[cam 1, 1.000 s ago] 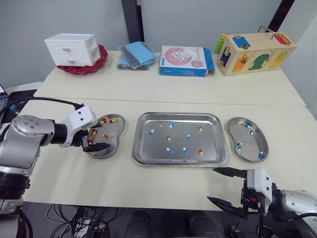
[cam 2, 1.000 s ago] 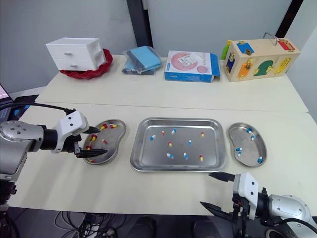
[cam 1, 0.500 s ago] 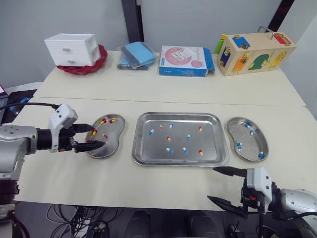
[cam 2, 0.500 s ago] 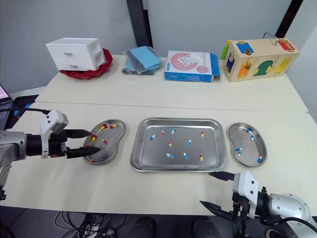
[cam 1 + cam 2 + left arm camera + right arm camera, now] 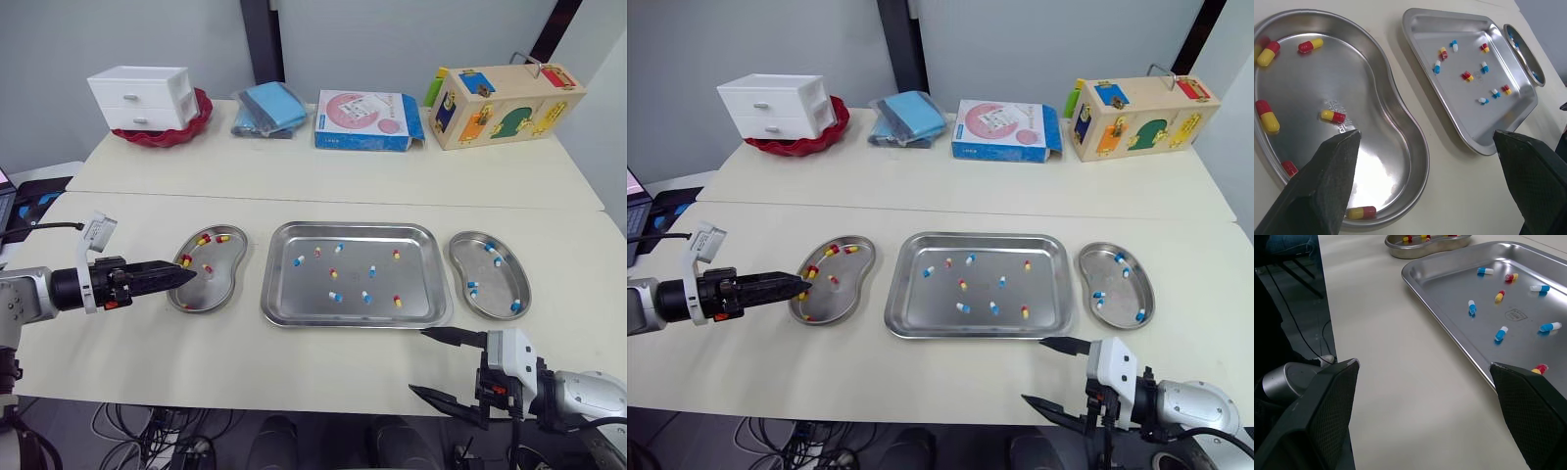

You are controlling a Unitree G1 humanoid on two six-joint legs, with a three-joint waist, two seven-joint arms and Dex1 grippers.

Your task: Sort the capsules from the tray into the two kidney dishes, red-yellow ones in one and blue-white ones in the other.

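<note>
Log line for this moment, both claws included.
left claw: open, empty, at red-yellow dish edge | right claw: open, empty, before tray | tray: mixed capsules unsorted

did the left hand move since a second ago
Yes. The left hand drew back leftward, from over the left kidney dish to its outer edge.

white drawers point(image 5: 139, 97), red bowl point(image 5: 186, 130), pink box point(image 5: 366, 119)

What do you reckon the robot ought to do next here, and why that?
Probably swing the left hand across to the tray and bring it down over a red-yellow capsule. That hand is open and empty beside the left dish, which holds only red-yellow ones, and capsules of both colours lie unsorted in the tray.
</note>
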